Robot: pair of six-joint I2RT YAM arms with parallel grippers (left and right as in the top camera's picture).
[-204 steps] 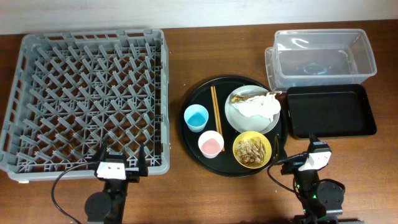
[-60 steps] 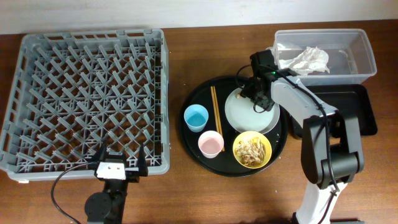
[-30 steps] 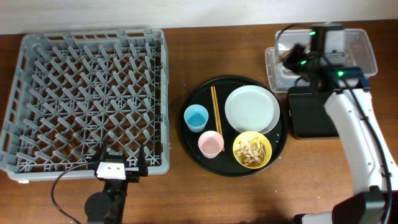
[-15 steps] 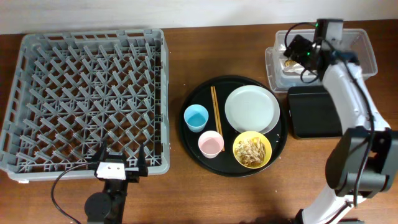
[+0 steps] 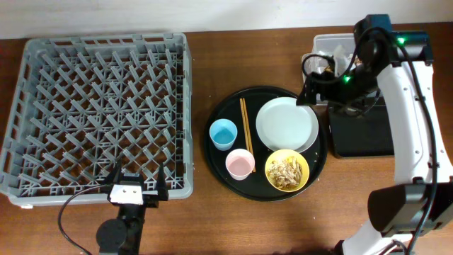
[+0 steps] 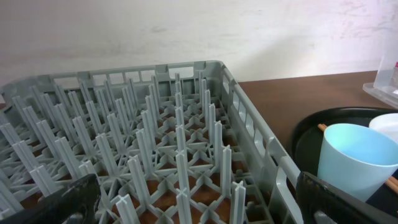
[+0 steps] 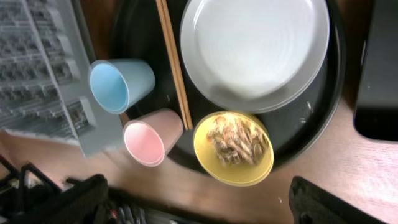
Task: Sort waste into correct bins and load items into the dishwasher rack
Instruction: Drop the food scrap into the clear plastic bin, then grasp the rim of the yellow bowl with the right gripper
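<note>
My right gripper (image 5: 311,92) is open and empty, hovering over the back right rim of the round black tray (image 5: 214,152); its fingers stand wide apart in the right wrist view (image 7: 199,214). Below it lie the bare white plate (image 5: 287,124) (image 7: 255,53), the yellow bowl (image 5: 269,164) (image 7: 205,152) holding tan food scraps (image 5: 287,171) (image 7: 236,142), the blue cup (image 5: 223,133) (image 7: 118,84), the pink cup (image 5: 239,164) (image 7: 149,140) and the chopsticks (image 5: 245,126) (image 7: 174,62). My arm covers most of the clear tub (image 5: 325,42), so the napkin is hidden. My left gripper (image 5: 140,177) (image 6: 199,208) is open at the rack's front edge.
The grey dishwasher rack (image 5: 99,113) (image 6: 155,137) fills the left half of the table. The black rectangular tray (image 5: 361,134) (image 7: 379,81) lies just right of the round tray. The blue cup (image 6: 351,155) stands right of the rack's wall in the left wrist view.
The napkin went from the plate into the clear tub, and the plate is now bare. My right gripper has swung from over the tub back left to the round tray. The left arm is still.
</note>
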